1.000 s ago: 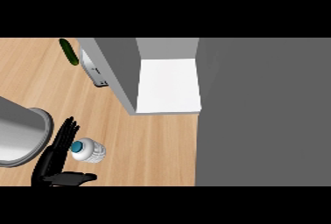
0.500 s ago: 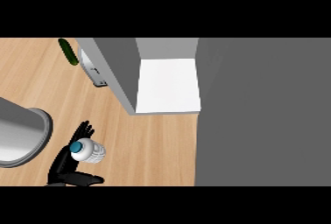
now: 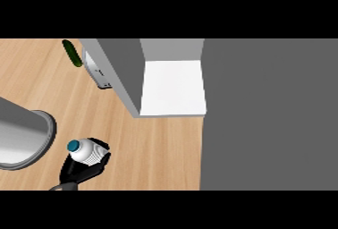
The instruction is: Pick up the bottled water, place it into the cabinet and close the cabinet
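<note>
Bottle in hand beside the pot

The bottled water (image 3: 84, 152) sits cupped in one black hand (image 3: 80, 169) — fingers curled round its body, teal cap showing above them — over the wooden surface (image 3: 158, 147), between the grey pot (image 3: 20, 138) and the open cabinet (image 3: 148, 76)

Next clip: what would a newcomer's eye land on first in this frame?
First the bottled water with its teal cap at lower left, a black hand curled round it above the wooden counter. Then the open cabinet at top centre, its white shelf bright, its door swung out to the right. A large grey metal pot sits at the left edge.
</note>
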Motion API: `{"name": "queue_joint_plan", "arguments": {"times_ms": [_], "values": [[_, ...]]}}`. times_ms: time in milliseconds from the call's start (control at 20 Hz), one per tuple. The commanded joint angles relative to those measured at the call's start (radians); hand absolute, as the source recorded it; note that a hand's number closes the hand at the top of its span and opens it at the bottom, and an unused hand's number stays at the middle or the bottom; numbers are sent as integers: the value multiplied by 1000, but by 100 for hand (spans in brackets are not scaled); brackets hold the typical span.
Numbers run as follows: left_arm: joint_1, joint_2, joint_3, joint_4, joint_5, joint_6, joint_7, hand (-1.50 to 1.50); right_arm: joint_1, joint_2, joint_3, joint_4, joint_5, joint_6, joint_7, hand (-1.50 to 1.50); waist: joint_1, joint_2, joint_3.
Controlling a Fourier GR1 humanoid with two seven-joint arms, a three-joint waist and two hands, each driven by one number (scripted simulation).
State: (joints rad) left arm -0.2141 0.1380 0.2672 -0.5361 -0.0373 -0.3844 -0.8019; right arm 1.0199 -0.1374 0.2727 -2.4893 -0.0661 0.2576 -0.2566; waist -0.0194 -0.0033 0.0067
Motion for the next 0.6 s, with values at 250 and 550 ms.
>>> {"name": "queue_joint_plan", "arguments": {"times_ms": [250, 550], "values": [[-78, -4, -10, 86, 26, -100, -56, 150, 3, -20, -39, -84, -47, -7, 49, -150, 0, 5, -8], [-16, -132, 50, 57, 131, 93, -155, 150, 44, -15, -10, -80, -26, 4, 15, -150, 0, 2, -9]]}}
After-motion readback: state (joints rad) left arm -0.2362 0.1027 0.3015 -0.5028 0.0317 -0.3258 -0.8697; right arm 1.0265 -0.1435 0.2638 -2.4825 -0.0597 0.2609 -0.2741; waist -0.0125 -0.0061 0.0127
